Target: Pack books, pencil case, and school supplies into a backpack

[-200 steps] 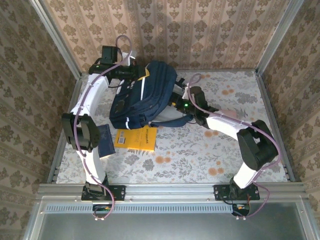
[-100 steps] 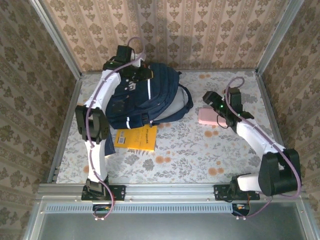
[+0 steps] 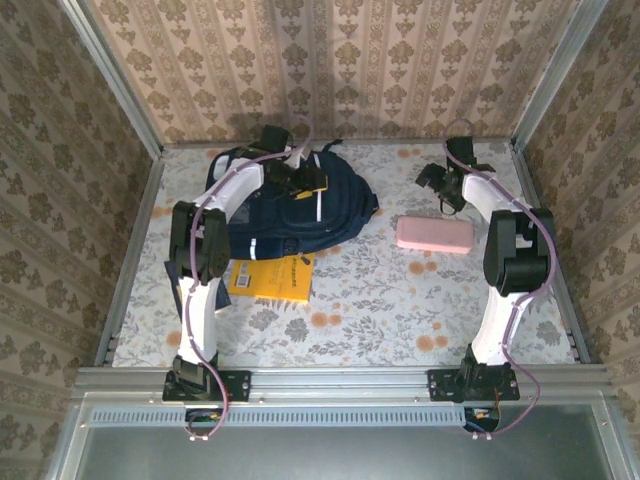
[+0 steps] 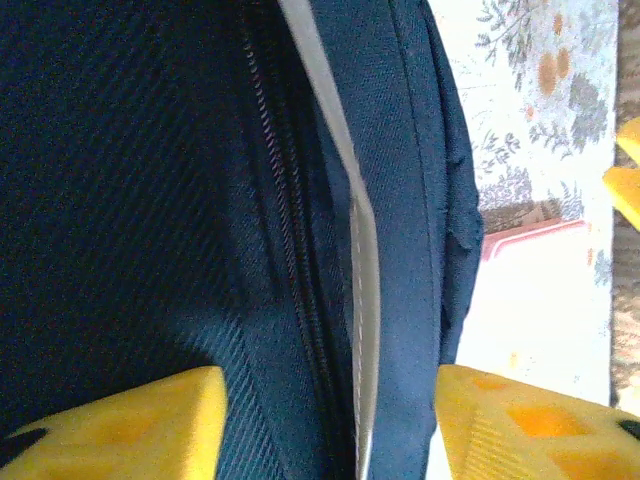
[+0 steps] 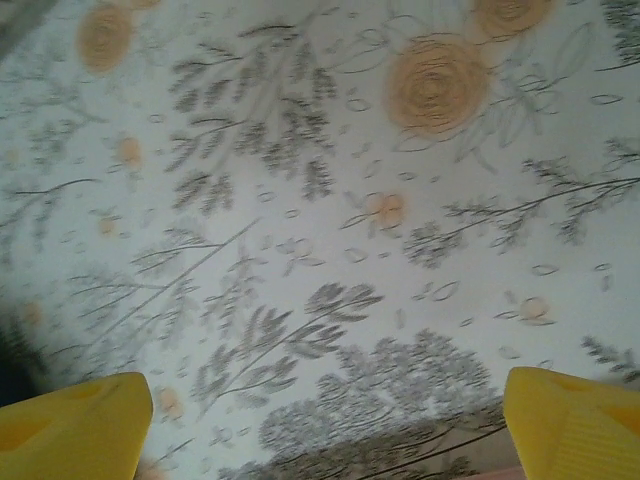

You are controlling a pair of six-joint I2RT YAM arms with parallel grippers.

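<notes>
The dark navy backpack (image 3: pixel 285 210) lies at the back left of the table. My left gripper (image 3: pixel 303 182) is low over its top, open. In the left wrist view its yellow fingers (image 4: pixel 150 420) straddle the backpack's (image 4: pixel 150 180) zipper and white stripe without closing on them. The pink oblong box (image 3: pixel 434 233) lies on the cloth to the backpack's right, free of both grippers. My right gripper (image 3: pixel 435 185) hovers open just behind it, over bare cloth (image 5: pixel 320 250). A yellow book (image 3: pixel 272 277) lies in front of the backpack. A navy book (image 3: pixel 222 290) is mostly hidden under my left arm.
Patterned walls and metal rails close in the table on the left, back and right. The flowered cloth in front of the yellow book and the pink box is open room. The pink box (image 4: pixel 530 240) also peeks past the backpack's edge in the left wrist view.
My left gripper has swung right across the backpack's top. The right arm has drawn back toward the far right corner, leaving the pink box lying on the cloth.
</notes>
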